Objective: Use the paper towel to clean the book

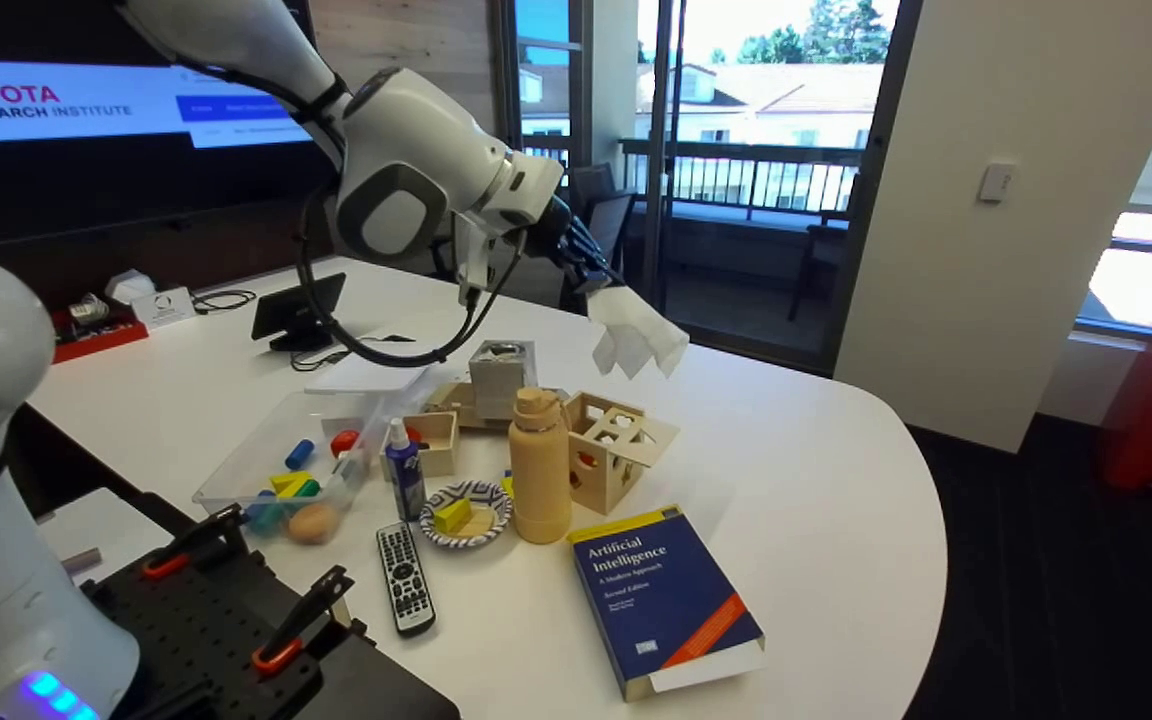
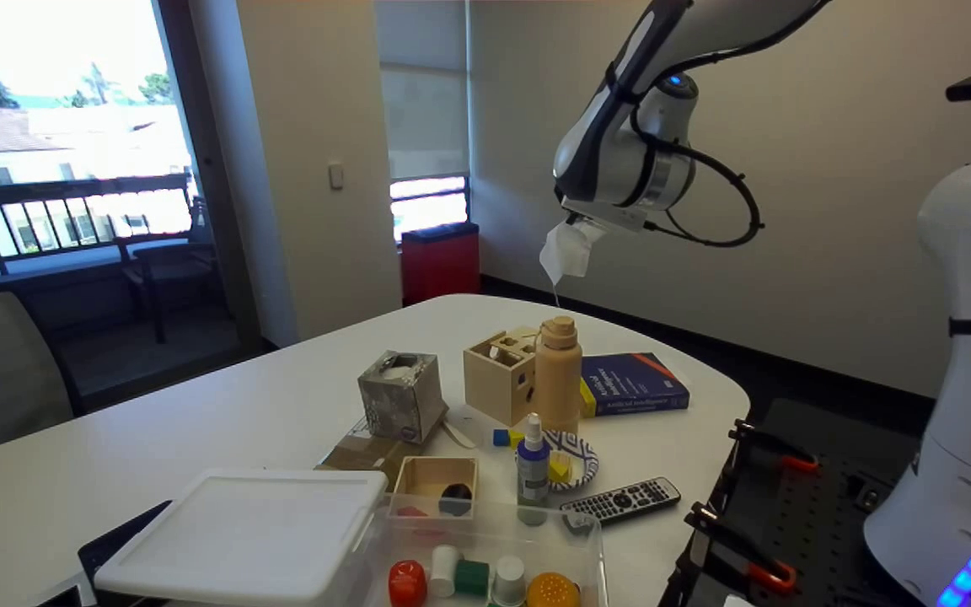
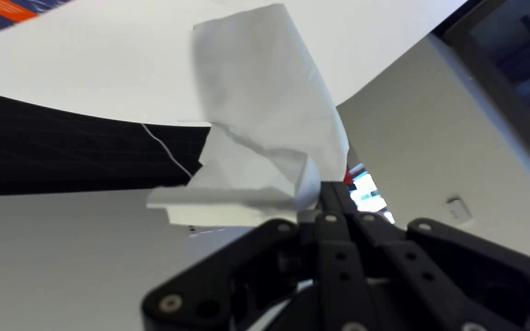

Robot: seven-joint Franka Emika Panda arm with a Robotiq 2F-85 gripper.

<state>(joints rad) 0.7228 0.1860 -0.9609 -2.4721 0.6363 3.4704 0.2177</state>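
A white paper towel hangs from my gripper, its free end loose and creased; it shows in both exterior views and the wrist view. My gripper is shut on the towel, with the fingertips pressed together in the wrist view. The gripper and towel are in the air, well above the table. The blue book with a yellow spine edge and orange stripe lies flat on the table, apart from the towel. It also shows in an exterior view; only its corner shows in the wrist view.
A tan bottle and a wooden shape box stand beside the book. A tissue box, spray bottle, patterned bowl, remote and clear bin are on the table. The table's rounded edge lies beyond the book.
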